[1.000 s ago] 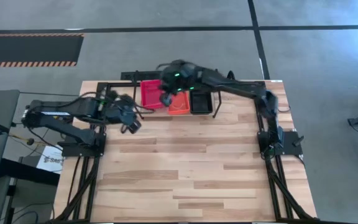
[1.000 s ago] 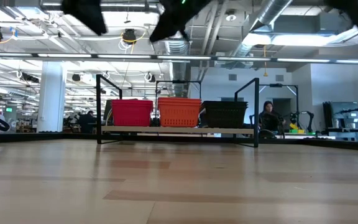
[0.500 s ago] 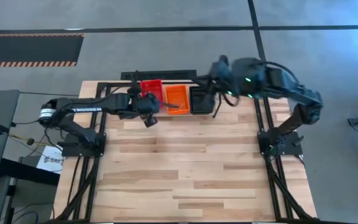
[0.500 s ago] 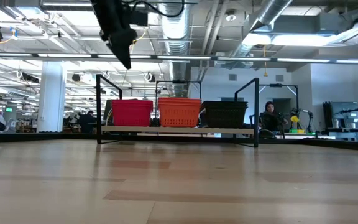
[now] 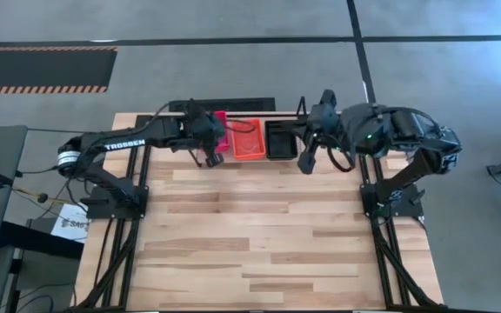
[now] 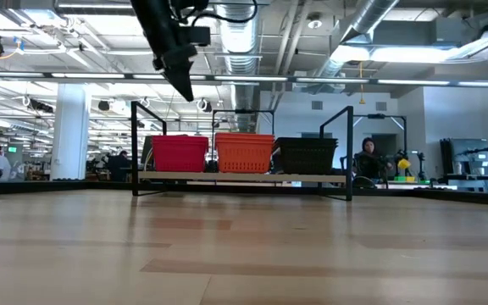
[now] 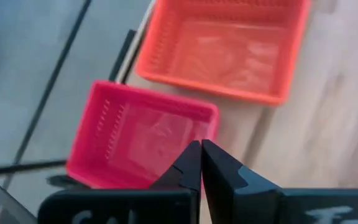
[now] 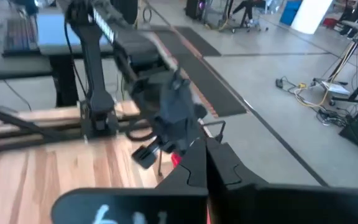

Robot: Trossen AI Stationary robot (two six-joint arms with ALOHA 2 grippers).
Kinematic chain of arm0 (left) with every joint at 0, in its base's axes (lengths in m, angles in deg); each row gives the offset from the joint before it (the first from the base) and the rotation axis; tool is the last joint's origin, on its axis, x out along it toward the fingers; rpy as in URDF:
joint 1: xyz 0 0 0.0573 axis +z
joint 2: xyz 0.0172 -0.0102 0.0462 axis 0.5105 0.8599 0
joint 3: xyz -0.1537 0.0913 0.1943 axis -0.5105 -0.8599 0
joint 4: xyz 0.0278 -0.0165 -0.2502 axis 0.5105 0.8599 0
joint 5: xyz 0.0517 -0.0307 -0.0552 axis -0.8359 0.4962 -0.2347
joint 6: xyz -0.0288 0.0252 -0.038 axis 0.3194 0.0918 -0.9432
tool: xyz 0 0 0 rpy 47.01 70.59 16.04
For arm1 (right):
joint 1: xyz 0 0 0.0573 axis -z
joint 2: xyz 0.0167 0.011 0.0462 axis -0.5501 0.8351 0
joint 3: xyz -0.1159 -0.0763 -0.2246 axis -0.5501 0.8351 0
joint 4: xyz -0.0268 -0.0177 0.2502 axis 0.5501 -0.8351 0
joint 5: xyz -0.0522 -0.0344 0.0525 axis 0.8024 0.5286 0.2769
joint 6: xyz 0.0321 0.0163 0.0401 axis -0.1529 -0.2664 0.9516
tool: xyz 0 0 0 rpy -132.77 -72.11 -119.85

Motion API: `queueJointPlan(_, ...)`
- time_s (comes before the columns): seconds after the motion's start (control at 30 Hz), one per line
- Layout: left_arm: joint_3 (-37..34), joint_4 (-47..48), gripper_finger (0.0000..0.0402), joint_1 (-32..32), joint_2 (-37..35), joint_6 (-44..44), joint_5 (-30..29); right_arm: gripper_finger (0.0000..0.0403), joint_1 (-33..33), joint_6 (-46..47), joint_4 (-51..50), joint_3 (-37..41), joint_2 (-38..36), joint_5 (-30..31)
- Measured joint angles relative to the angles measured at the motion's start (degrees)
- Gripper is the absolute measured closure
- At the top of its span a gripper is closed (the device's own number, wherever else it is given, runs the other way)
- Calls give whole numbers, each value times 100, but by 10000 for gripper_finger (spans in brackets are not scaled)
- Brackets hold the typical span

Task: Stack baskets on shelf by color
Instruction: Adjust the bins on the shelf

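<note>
We find the red basket (image 5: pixel 218 132), orange basket (image 5: pixel 249 139) and black basket (image 5: pixel 279 139) side by side on the shelf (image 5: pixel 233 104) at upper centre of the frame, long axes running top to bottom. Left fingers (image 5: pixel 213 160) and right fingers (image 5: pixel 306 164) are both clenched, empty.

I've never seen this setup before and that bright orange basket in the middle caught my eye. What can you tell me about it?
The orange basket is a small shallow rectangular tub that looks like plastic, with perforated mesh walls and an open top; nothing shows inside it. It sits upright on the shelf, in the middle spot, between the red basket and the black basket. From the side its walls look tall enough to be several nested together, though I cannot tell. Neither pincer touches it.
</note>
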Motion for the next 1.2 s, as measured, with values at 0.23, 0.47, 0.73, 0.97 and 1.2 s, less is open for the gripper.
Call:
queueJointPlan(0.23, 2, 154, 401, 562, 611, 248, 35, 399, -3, 208, -139, 8, 216, -8)
queueJointPlan(0.47, 0, 386, 401, 538, 1313, 342, -338, 399, -42, 330, -210, 4, 380, -48)
queueJointPlan(0.73, 0, 464, 401, 478, 1366, 332, 355, 397, -77, 474, -295, 1, 448, -53)
queueJointPlan(0.97, 0, 739, 401, 153, 1348, 368, 601, 398, -77, 472, -292, 1, 448, -47)
queueJointPlan(1.2, 0, 709, 401, 14, 1348, 459, 211, 398, -80, 472, -294, 1, 446, -45)
